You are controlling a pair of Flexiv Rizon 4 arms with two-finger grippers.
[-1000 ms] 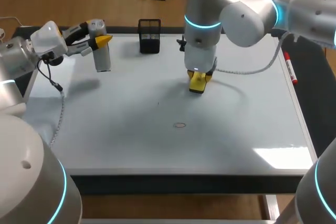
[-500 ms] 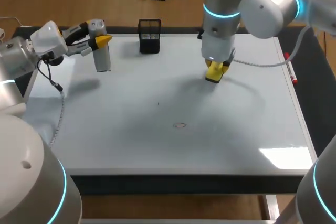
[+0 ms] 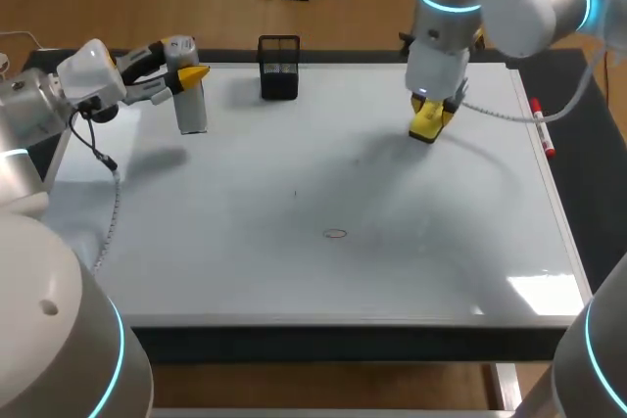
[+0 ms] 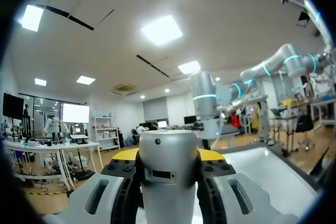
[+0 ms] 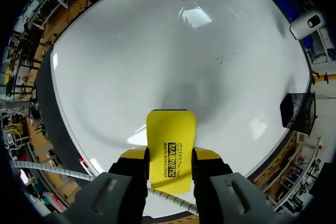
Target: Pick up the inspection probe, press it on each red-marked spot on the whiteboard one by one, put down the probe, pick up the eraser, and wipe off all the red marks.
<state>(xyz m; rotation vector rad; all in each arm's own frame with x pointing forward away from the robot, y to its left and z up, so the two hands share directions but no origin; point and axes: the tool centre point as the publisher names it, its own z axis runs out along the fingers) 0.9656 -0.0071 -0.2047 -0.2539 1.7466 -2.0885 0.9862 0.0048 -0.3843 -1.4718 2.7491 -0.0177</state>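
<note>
Now swung off from the middle toward the far right of the whiteboard point(image 3: 245, 271), with the eraser point(image 5: 170, 129) clamped in the right gripper point(image 3: 431, 116), low over the surface. Leaves one oval red mark point(image 3: 335, 233) unwiped near the front middle, so not done wiping, by the look of it. No movement at far left: left gripper point(image 3: 186, 73) clenched on the inspection probe point(image 3: 192, 110), upright above the corner. Closing on the right edge and the red marker point(image 3: 542, 129); plenty of bare board back toward the mark.

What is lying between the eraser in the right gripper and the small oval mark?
Nothing: between the eraser and the oval mark the whiteboard is bare, as the head view shows.
</note>
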